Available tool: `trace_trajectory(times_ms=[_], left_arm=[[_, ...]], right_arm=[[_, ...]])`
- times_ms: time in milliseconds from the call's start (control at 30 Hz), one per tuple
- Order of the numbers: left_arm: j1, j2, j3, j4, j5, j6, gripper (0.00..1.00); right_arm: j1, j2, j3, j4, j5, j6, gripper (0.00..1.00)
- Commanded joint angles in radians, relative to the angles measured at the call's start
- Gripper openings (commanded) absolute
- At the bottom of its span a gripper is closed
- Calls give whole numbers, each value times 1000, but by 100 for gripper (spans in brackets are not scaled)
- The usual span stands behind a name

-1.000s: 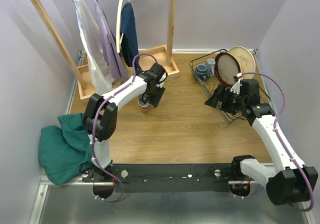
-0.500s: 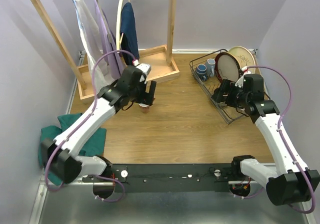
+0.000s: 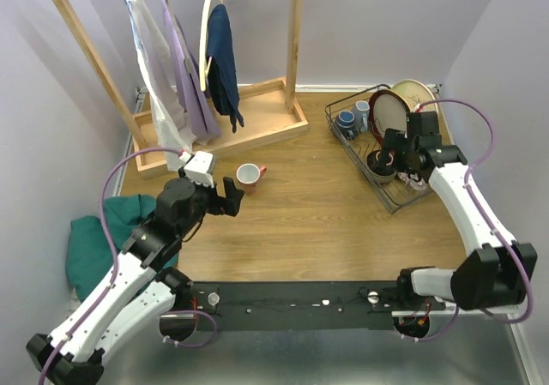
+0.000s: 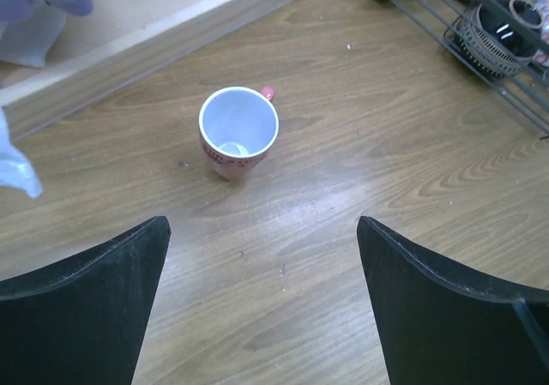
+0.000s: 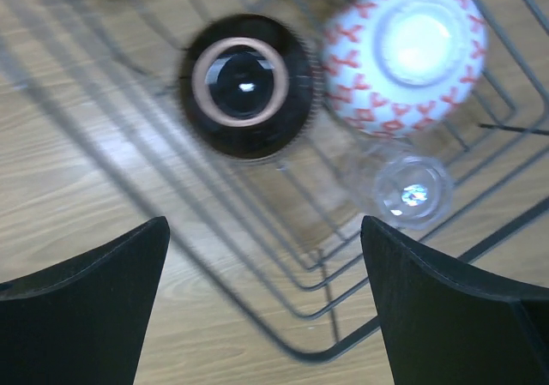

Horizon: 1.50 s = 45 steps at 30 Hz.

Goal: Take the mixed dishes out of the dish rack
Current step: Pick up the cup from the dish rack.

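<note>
A pink mug (image 3: pixel 249 177) with a white inside stands upright on the wooden table, free of any grip; the left wrist view shows the mug (image 4: pixel 238 132) ahead of my open left gripper (image 4: pixel 262 224). That left gripper (image 3: pixel 230 195) hangs just near-left of it. The dish rack (image 3: pixel 390 205) at the right holds two upright plates (image 3: pixel 392 115), blue mugs (image 3: pixel 346 121) and a dark bowl (image 3: pixel 380 166). My right gripper (image 3: pixel 391 151) hovers open over it. Below the right gripper (image 5: pixel 262 224) lie the upturned dark bowl (image 5: pixel 246 85), a red-patterned white bowl (image 5: pixel 403 55) and a clear glass (image 5: pixel 412 188) on the rack wires (image 5: pixel 257 318).
A wooden clothes rack (image 3: pixel 257 119) with hanging garments stands at the back left. A green cloth (image 3: pixel 107 252) lies at the left edge. Purple walls close in on the left, back and right.
My left gripper opened, let go of the pink mug and drew back toward the near left. The right gripper moved farther in over the dish rack.
</note>
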Motion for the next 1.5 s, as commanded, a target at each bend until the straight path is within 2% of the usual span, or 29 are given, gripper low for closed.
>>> trace_trajectory(times_ms=[0,167,400,667,767,967,1133,1167,1233,1267,1367,1467], left_arm=[[4,-114,-79,81,-54,2,99],[4,-165,-99,84,-43,40,99],[4,-151,-102,111,-59,53,99],[6,-139,-98,108,-65,56,99],[6,-133,-98,108,-59,57,99],[4,-130,-93,101,-60,60,99],[4,-130,-93,102,-63,63,99],[6,-128,-93,101,-62,63,99],[6,-127,-93,104,-62,62,99],[4,-124,-93,102,-62,63,99],[6,-116,-93,102,-60,62,99],[6,-111,-94,104,-56,60,99]], right_arm=[[-59,94,21,-19,159,-17,100],[-132,159,15,33,118,-23,100],[-228,226,3,59,32,-54,95],[-263,256,-69,103,-51,-69,85],[-271,276,-72,107,-71,-74,83],[-272,300,-71,107,-97,-83,74],[-274,291,-78,102,-85,-77,57],[-272,288,-78,100,-83,-77,49],[-272,270,-80,96,-68,-75,39],[-272,262,-78,93,-62,-71,29],[-272,221,-74,79,-50,-59,16],[-272,171,-75,68,-48,-48,8]])
